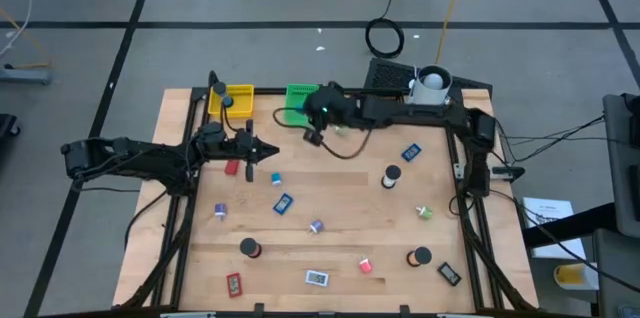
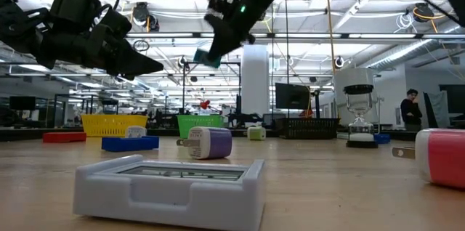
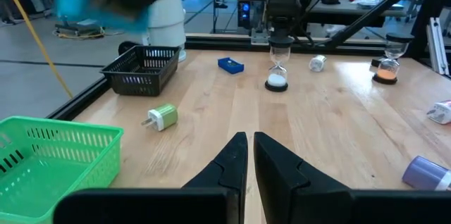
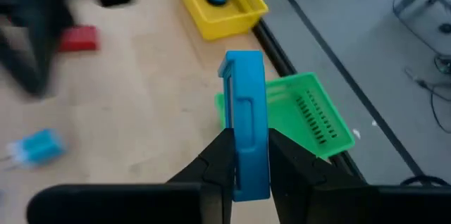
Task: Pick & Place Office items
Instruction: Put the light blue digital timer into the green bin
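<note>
The right gripper [image 4: 243, 160], clamped edge-on around a flat blue rectangular plastic piece [image 4: 245, 118], hangs by the green slotted plastic tray [image 4: 317, 122] at the bench's far edge, seemingly to drop it there, while the left gripper [image 3: 250, 155] waits pressed together near the yellow tray [image 1: 236, 100].

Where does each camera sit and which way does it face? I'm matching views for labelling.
High: overhead, straight down on table; both arms.
Low: table height, level into room; both arms above.
Left wrist: over shut left gripper, facing black tray.
Right wrist: over right gripper holding blue piece, facing green tray.
Shared: green tray in high and both wrist views.
</note>
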You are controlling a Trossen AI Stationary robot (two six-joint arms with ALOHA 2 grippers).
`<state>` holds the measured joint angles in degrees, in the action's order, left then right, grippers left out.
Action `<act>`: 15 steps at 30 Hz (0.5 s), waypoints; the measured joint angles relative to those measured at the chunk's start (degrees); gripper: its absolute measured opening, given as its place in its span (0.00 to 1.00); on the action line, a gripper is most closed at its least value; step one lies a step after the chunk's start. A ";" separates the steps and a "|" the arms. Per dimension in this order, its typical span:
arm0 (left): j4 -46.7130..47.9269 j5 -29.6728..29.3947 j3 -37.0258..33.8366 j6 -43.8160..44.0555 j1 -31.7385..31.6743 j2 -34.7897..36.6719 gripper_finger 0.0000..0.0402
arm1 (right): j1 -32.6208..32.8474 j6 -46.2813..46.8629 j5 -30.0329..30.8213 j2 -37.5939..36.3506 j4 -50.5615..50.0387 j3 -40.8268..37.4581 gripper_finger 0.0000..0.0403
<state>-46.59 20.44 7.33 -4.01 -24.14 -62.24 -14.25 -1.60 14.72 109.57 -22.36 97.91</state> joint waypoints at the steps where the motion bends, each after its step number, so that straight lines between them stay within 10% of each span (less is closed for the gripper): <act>1: 0.00 0.01 0.00 0.00 0.00 0.00 0.08 | -1.10 -0.69 -0.04 1.15 -0.90 0.85 0.14; 15: -0.26 -0.01 0.00 -0.02 0.01 0.00 0.08 | -14.69 -11.70 -12.17 18.17 2.31 12.53 0.14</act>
<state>-46.85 20.43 7.33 -4.03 -24.13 -62.24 -28.94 -13.30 2.55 127.74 -20.05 110.44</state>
